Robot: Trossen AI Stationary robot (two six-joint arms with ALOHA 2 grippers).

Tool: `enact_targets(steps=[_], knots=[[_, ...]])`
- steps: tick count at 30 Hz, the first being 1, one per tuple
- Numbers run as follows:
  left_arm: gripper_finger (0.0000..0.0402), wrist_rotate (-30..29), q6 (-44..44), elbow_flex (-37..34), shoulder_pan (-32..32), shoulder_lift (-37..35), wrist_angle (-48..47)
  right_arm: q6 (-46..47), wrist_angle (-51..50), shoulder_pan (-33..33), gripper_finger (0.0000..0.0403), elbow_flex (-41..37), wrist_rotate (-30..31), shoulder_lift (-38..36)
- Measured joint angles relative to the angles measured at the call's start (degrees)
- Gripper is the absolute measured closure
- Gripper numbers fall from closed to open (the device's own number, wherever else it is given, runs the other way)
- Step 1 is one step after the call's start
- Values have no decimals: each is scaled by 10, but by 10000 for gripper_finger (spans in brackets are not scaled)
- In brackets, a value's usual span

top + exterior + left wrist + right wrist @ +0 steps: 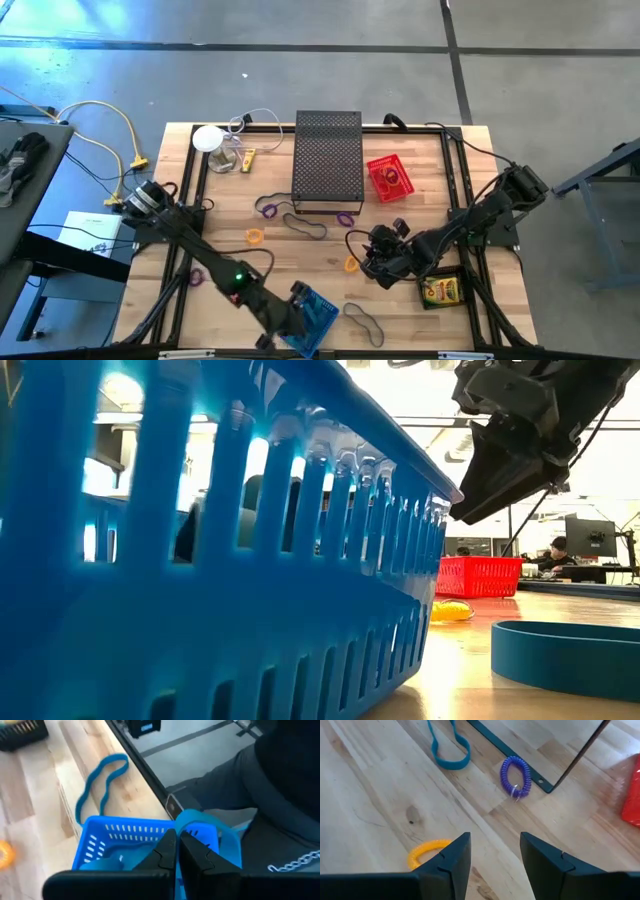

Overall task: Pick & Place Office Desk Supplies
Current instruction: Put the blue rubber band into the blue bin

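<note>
Nearest the low camera, a blue basket [230, 560] fills the foreground at the desk's [230, 215] front edge. The left end effector [177, 842], fingers clenched together, hovers over this basket's rim. Rightward, a blue rubber band [100, 782] lies flat just beside the basket. At centre, a purple coil loop [516, 776] rests against the black mesh box's [328, 160] base. The right end effector [495, 852], fingers released and empty, hangs over an orange coil loop [426, 851]. A red basket [389, 177] sits beyond.
</note>
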Motion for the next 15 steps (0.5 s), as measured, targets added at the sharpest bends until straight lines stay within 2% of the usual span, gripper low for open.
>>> enact_targets(steps=[11,15], knots=[[401,138,-5,0,50,51,28,-1,2,8,245,0,5,0],[401,176,-32,0,79,65,42,-1,2,8,245,0,5,0]])
